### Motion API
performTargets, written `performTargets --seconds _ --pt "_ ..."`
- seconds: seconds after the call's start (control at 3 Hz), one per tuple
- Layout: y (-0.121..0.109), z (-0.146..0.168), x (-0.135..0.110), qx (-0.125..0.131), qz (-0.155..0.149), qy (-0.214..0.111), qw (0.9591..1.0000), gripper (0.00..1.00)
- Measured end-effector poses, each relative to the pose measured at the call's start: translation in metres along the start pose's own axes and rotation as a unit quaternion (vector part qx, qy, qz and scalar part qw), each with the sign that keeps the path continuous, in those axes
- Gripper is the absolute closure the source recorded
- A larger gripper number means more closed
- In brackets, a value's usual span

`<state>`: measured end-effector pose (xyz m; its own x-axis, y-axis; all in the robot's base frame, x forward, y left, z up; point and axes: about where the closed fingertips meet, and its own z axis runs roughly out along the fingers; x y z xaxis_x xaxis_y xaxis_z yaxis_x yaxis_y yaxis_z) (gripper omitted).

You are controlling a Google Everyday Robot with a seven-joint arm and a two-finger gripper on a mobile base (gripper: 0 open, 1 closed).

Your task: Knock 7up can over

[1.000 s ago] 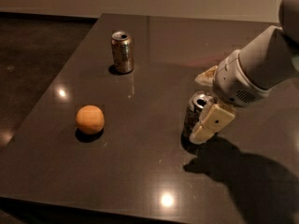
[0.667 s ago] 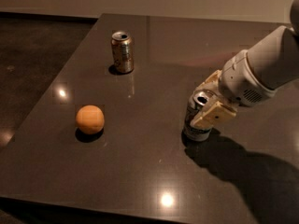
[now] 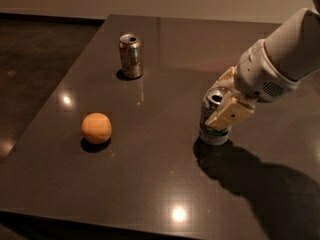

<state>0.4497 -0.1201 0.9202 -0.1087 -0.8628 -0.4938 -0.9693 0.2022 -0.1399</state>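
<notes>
The 7up can (image 3: 212, 129), silver-white with a silver top, is held upright just above the dark table (image 3: 165, 184), right of centre. My gripper (image 3: 223, 97) comes in from the right on a white arm (image 3: 280, 59) and sits at the can's upper part. It is closed on the can, with one cream finger (image 3: 231, 115) across the can's near right side and the other (image 3: 226, 77) behind its top. The can's right side is partly hidden by the near finger.
A gold-brown can (image 3: 131, 55) stands upright at the back left of the table. An orange (image 3: 96, 128) lies at the front left. The table's left edge (image 3: 45, 104) drops to a dark floor.
The gripper has closed in on the 7up can, and its near finger has risen from the can's lower side to its upper part. The can has been lifted slightly.
</notes>
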Motion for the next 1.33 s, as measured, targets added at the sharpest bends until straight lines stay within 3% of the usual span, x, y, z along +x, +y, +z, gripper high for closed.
performTargets --seconds 0.33,0.67,1.0,1.33 --pt "0.007 -0.008 -0.019 -0.003 -0.032 0.071 0.997 1.0" --pt "0.014 -0.008 -0.024 0.0 -0.077 0.16 0.9841 1.0" --pt "0.023 0.0 -0.016 -0.001 -0.106 0.236 0.9659 1.0" --pt "0.031 0.012 -0.009 -0.007 -0.125 0.284 0.9506 1.0"
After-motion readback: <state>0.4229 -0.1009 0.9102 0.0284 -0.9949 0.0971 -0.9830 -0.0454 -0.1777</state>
